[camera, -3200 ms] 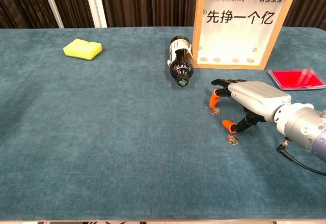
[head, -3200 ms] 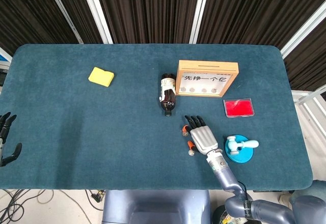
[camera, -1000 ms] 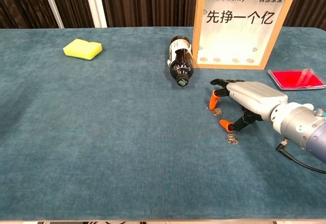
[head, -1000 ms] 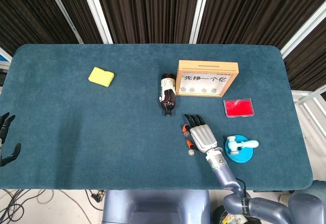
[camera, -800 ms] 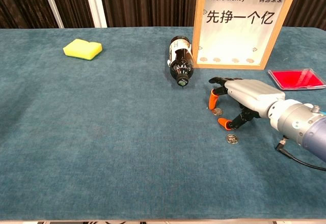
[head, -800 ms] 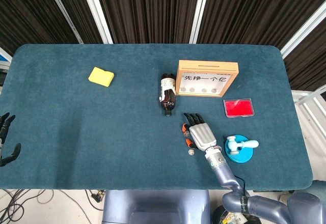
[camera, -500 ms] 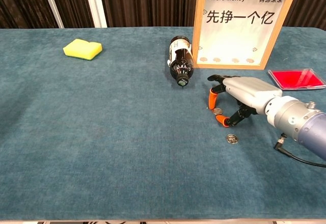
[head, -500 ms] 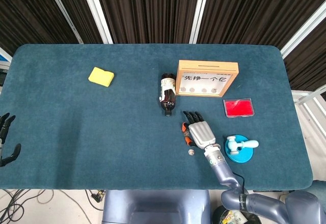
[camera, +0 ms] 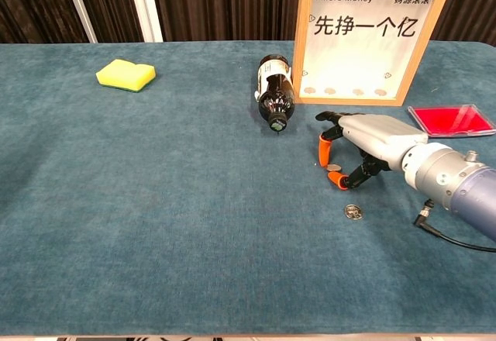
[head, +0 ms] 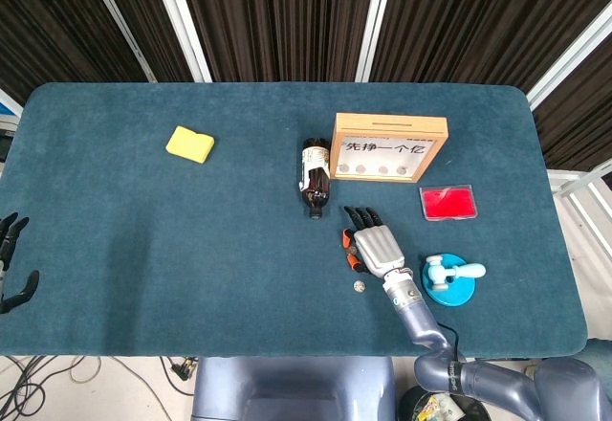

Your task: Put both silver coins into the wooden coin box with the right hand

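Right hand: the right hand [camera: 370, 141] sits low over the cloth, palm down, in front of the coin box [camera: 370, 37]. Its orange-tipped finger [camera: 324, 149] and thumb [camera: 339, 181] are drawn close together around the nearer-to-box coin [camera: 334, 168].
Grip: the gap between the two tips is narrow, with the coin in it. Whether the coin is truly pinched or only touched while lying on the cloth, I cannot tell.
What changed: over the last few seconds the hand has slid toward the box and off the second coin [camera: 353, 211]. The thumb, which hung near that coin before, has swung in toward the first one.
Meaning: the first pick looks under way; nothing is in the box yet.
Second coin: flat on the table [camera: 155, 201], apart from the hand, on the side nearer the robot.
Box: upright behind the hand, with the slot on its top edge in the head view [head: 389, 125].
Left hand: the left hand [head: 11, 263] hovers above the table's far left edge, fingers spread, holding nothing.
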